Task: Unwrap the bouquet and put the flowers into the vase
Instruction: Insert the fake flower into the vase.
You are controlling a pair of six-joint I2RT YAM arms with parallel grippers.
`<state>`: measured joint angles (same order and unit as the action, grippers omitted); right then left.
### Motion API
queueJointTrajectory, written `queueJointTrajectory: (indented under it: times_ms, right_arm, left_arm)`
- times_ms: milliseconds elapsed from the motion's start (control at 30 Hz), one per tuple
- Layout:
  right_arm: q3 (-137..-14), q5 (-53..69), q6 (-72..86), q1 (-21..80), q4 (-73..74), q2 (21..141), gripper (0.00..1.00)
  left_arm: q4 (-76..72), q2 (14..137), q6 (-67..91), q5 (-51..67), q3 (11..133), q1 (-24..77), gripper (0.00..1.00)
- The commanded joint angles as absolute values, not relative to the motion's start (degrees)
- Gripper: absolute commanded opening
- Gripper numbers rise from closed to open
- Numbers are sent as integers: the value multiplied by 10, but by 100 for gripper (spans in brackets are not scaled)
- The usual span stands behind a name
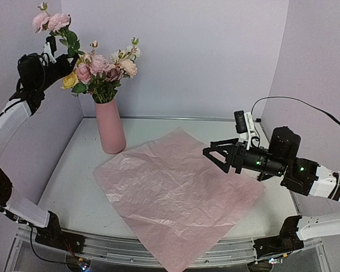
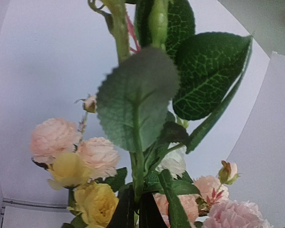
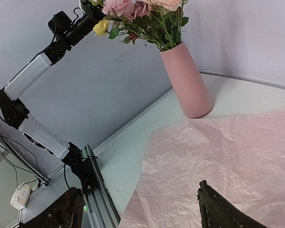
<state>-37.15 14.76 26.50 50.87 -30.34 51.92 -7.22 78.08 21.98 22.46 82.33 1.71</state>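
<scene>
A white desk (image 1: 73,175) with a matte top stands inside a pale lilac booth. A plain back wall (image 1: 204,56) rises behind the desk, a left wall (image 1: 54,133) and a right wall (image 1: 323,56) close in at the desk's sides. A silver metal rail (image 1: 113,245) runs along the desk's near edge. Below the desk's left side, a small white power block (image 3: 20,197) lies on the floor. The light is soft and even
</scene>
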Motion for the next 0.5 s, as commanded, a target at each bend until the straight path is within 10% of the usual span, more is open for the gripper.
queueJointTrajectory:
  times_ms: [0, 467]
  right_arm:
    - [-393, 147, 259, 509, -319, 510, 84]
    - [-391, 146, 263, 509, -318, 505, 84]
  left_arm:
    - [-105, 775, 146, 234, 809, 40, 0]
    - [-86, 812, 104, 237, 781, 50, 1]
